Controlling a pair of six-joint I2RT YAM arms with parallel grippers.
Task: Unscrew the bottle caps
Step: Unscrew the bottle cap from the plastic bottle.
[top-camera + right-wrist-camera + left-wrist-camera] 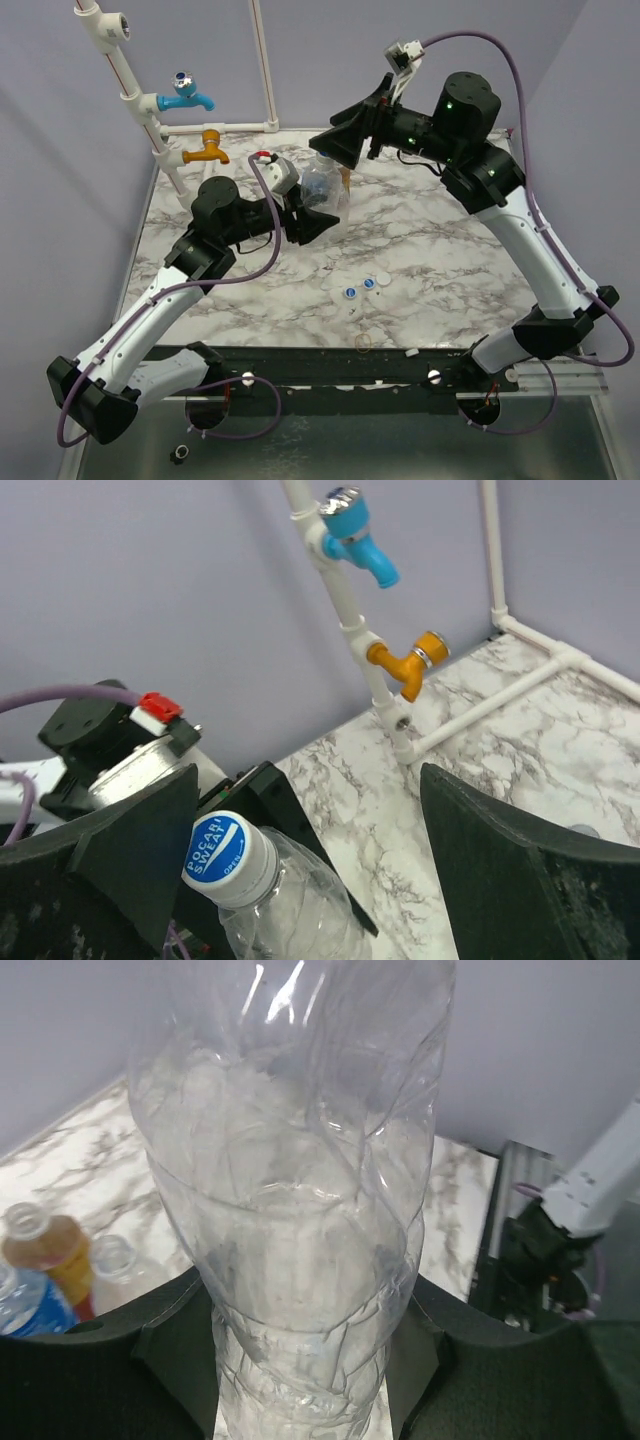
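Note:
My left gripper [300,1365] is shut on the lower body of a crumpled clear bottle [300,1180] and holds it upright above the marble table [450,270]. The bottle's blue-and-white cap [228,855] sits on its neck. My right gripper [310,865] stands open around that cap. The cap lies close to the left finger [120,850] and far from the right finger [520,870]. In the top view the right gripper [345,142] hovers just above the held bottle [320,185], with the left gripper [315,217] below it. Several loose caps [350,292] lie on the table.
An amber bottle [52,1245], a blue-labelled bottle [25,1305] and a plain clear one [115,1260], all uncapped, stand behind and below the held bottle. A blue tap [187,95] and an orange tap [207,150] hang on the white pipe at back left. A thin yellowish ring [365,340] lies near the front edge.

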